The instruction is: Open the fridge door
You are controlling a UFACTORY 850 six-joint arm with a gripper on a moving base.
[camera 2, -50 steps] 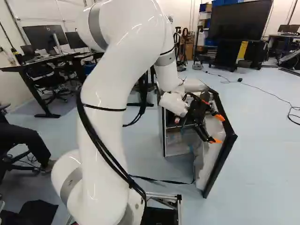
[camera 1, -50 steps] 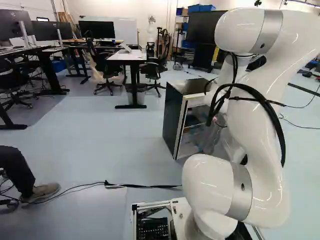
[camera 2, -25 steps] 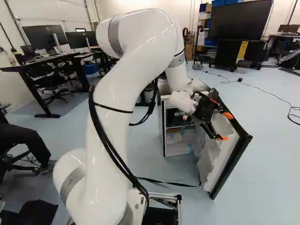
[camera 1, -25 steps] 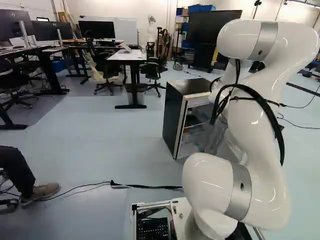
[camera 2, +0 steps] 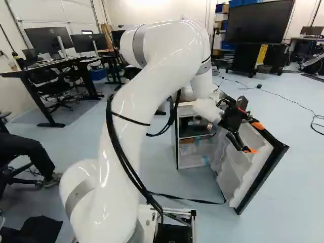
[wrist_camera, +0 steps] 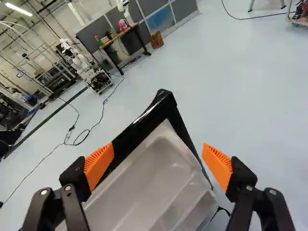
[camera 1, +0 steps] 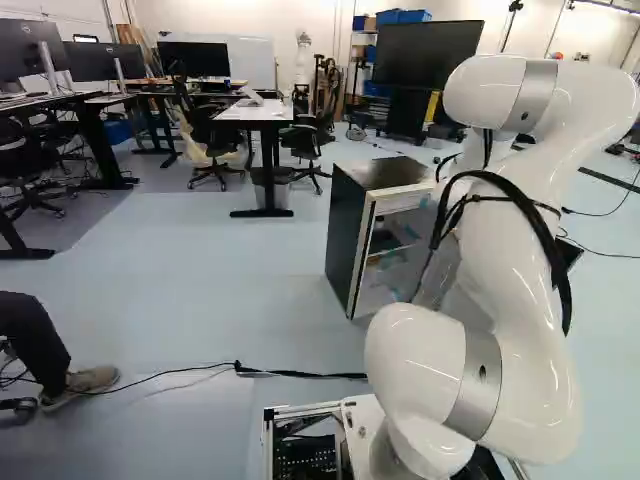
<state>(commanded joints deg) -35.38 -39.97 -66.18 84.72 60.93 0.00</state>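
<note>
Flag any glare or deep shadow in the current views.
Left base view: small bright highlights on the glossy white arm, sheen on the fridge's dark top.
Right base view: highlights on the arm again; the fridge's upper compartment falls dark.
Wrist view: soft glare on the door's pale inner liner; a lit ceiling lamp is in shot.
</note>
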